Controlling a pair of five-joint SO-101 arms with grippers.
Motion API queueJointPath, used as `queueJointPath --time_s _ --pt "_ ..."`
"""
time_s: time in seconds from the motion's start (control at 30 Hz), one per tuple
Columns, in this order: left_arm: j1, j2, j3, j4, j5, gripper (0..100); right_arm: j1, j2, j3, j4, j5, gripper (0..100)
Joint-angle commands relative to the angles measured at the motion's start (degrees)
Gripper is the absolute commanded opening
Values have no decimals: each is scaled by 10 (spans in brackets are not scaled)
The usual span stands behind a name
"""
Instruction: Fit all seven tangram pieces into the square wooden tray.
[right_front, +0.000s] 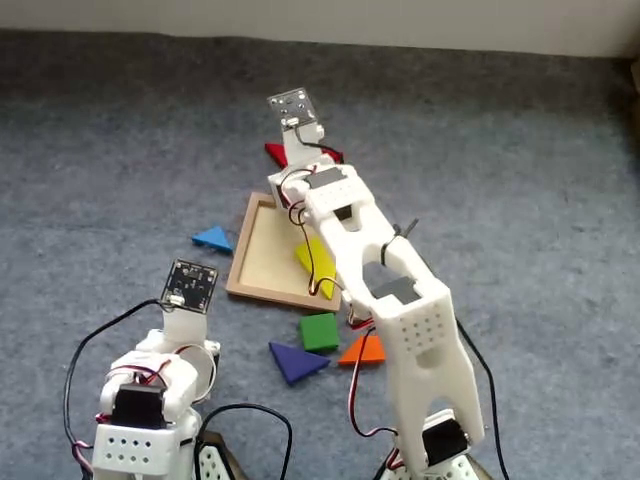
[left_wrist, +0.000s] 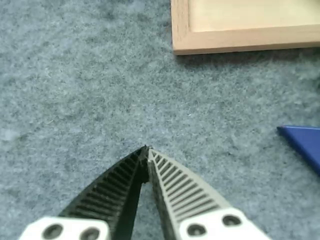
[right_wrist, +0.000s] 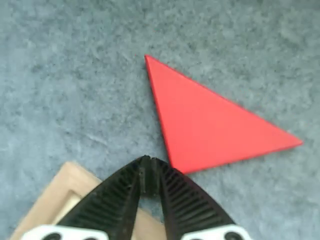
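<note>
One step in hand, judged: lift the red triangle (right_wrist: 210, 127), just ahead of the right pincer (right_wrist: 148, 176), tips together; part them and straddle its edge. Count: one wooden tray (right_front: 247, 255) under that pincer, one yellow piece (right_front: 314, 262) inside; one each light-blue triangle (right_front: 213, 238), green square (right_front: 319, 331), orange triangle (right_front: 364, 349), dark-blue triangle (right_front: 296, 361), loose. Also together: left pincer (left_wrist: 146, 156).
</note>
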Motion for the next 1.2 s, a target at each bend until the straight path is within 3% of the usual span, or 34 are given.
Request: queueJointPath --time_s 0.0,0.17,0.4,0.57,0.97,1.17 --pt "-6 -27 11 3 -3 5 5 -68 -31 74 8 5" --pt "-6 -27 11 3 -3 5 -4 -169 -27 189 9 5" --pt "-6 -27 11 3 -3 5 37 -230 -26 230 15 5" --pt "-6 -27 11 3 -3 5 80 -227 -29 226 146 5" --pt "-6 -27 11 3 -3 5 143 -110 -30 -58 232 5" --pt "-6 -27 11 3 -3 5 147 -121 -27 -80 250 5"
